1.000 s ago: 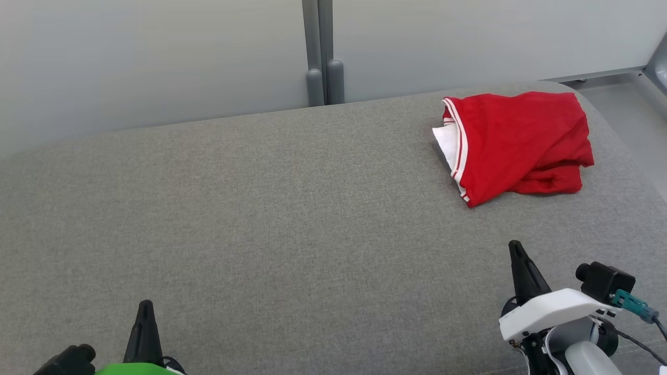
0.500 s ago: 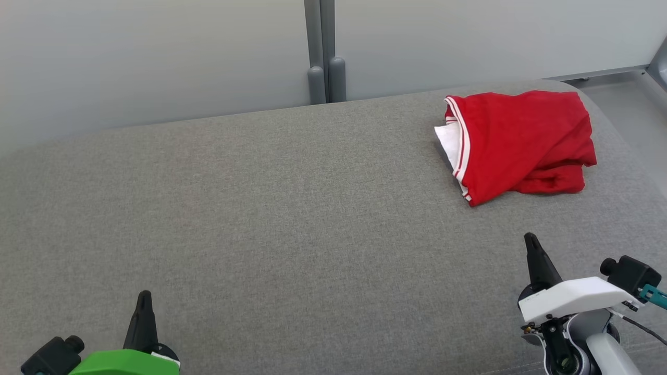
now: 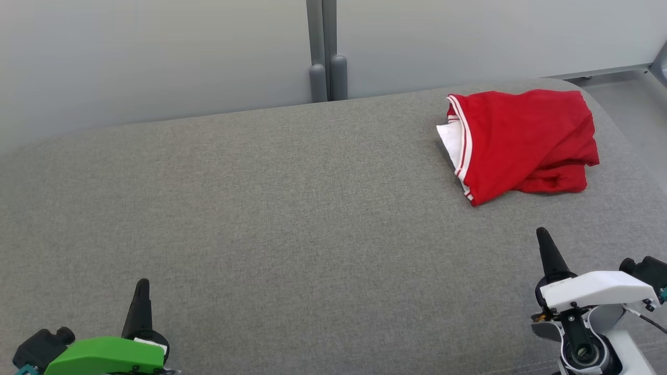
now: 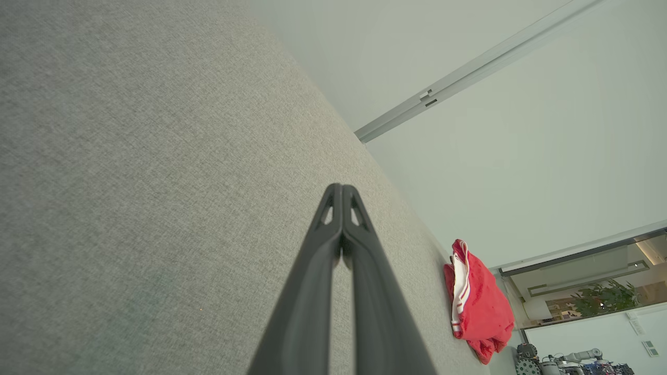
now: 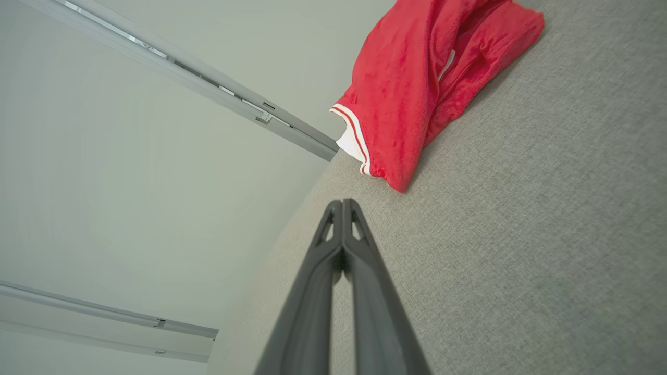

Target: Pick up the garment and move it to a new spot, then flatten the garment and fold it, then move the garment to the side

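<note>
So, your left fingers are pressed flat together with nothing between them, just two long dark prongs meeting at the tip. Same deal with your right fingers: closed up tight and empty.

From the head camera the left fingers stick up out of a bright green plastic wrist housing over the near left corner of the wide grey fabric-covered bench. The right fingers rise from a white plastic wrist housing over the near right part. Each wrist has a small black camera block beside it, left and right. Neither set of tips touches the fabric.

Your red fabric garment sits folded into a compact bundle by the far right corner of the bench, almost up against the far edge. Its left side has a hem with thin white stripes, and a bit of white lining pokes out there. In the right wrist camera the garment is straight ahead of the tips but clearly apart from them, with bare grey cloth between. From the left wrist it's well away along the bench.

Behind the far edge there's a pair of grey rounded posts against a pale plain wall.
</note>
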You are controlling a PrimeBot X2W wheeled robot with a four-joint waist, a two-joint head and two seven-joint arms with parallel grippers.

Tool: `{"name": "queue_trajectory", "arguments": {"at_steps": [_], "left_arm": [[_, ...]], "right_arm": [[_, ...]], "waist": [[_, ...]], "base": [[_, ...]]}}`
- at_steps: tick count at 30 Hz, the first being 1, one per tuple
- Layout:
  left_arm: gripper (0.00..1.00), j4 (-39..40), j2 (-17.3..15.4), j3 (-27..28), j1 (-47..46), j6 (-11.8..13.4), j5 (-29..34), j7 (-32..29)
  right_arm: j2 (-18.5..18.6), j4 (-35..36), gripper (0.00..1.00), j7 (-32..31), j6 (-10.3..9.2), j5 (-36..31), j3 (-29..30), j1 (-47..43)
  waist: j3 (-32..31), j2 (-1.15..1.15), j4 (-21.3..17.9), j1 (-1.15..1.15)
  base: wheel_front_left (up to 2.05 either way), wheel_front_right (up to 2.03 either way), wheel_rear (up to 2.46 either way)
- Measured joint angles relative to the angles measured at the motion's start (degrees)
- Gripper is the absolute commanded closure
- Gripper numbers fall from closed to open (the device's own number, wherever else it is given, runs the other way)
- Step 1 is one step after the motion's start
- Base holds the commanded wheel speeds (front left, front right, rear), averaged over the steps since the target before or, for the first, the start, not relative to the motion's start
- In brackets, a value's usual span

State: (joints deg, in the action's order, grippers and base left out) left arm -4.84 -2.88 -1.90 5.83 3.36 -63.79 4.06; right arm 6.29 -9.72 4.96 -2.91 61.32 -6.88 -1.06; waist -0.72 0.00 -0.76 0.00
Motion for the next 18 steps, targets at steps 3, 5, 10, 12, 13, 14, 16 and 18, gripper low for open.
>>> {"name": "queue_trajectory", "arguments": {"at_steps": [3,5,10,12,13,14,16,18], "left_arm": [[1.0,-0.11,-0.04,0.15,-0.31,-0.4,-1.71,-0.49],[1.0,-0.25,-0.07,0.27,-0.46,-0.56,-3.47,-0.75],[1.0,-0.4,-0.18,0.67,-1.61,-1.19,-6.9,-1.58],[1.0,-0.58,-0.22,0.93,-1.86,-1.4,-8.01,-2.08],[1.0,-0.67,-0.22,1.04,-2.0,-1.41,-8.54,-2.1],[1.0,-0.77,-0.23,1.2,-2.14,-1.52,-9.32,-2.31],[1.0,-1.02,-0.25,1.41,-2.5,-1.7,-10.92,-2.75],[1.0,-1.3,-0.27,1.56,-2.85,-1.93,-11.98,-3.11]], "right_arm": [[-0.05,0.03,1.0,-0.54,0.12,2.4,0.77,0.42],[-0.08,0.12,1.0,-0.6,0.46,3.79,1.2,0.66],[-0.31,0.13,1.0,-1.59,0.88,7.64,2.41,0.68],[-0.38,0.13,1.0,-2.02,1.08,9.29,2.87,0.7],[-0.43,0.13,1.0,-2.12,1.34,9.95,3.04,0.74],[-0.44,0.14,1.0,-2.37,1.37,10.61,3.22,0.81],[-0.47,0.15,1.0,-2.6,1.4,12.35,3.69,0.9],[-0.48,0.15,1.0,-3.03,1.64,13.7,4.26,0.93]], "waist": [[0.06,0.0,0.05,0.0],[0.1,0.0,0.09,0.0],[0.19,0.0,0.17,0.0],[0.22,0.0,0.21,0.0],[0.24,0.0,0.22,0.0],[0.26,0.0,0.24,0.0],[0.3,0.0,0.27,0.0],[0.33,0.0,0.31,0.0]], "base": [[0.0,0.0,0.0],[0.0,0.0,0.0],[0.0,0.0,0.0],[0.0,0.0,0.0],[0.0,0.0,0.0],[0.0,0.0,0.0],[0.0,0.0,0.0],[0.0,0.0,0.0]]}}
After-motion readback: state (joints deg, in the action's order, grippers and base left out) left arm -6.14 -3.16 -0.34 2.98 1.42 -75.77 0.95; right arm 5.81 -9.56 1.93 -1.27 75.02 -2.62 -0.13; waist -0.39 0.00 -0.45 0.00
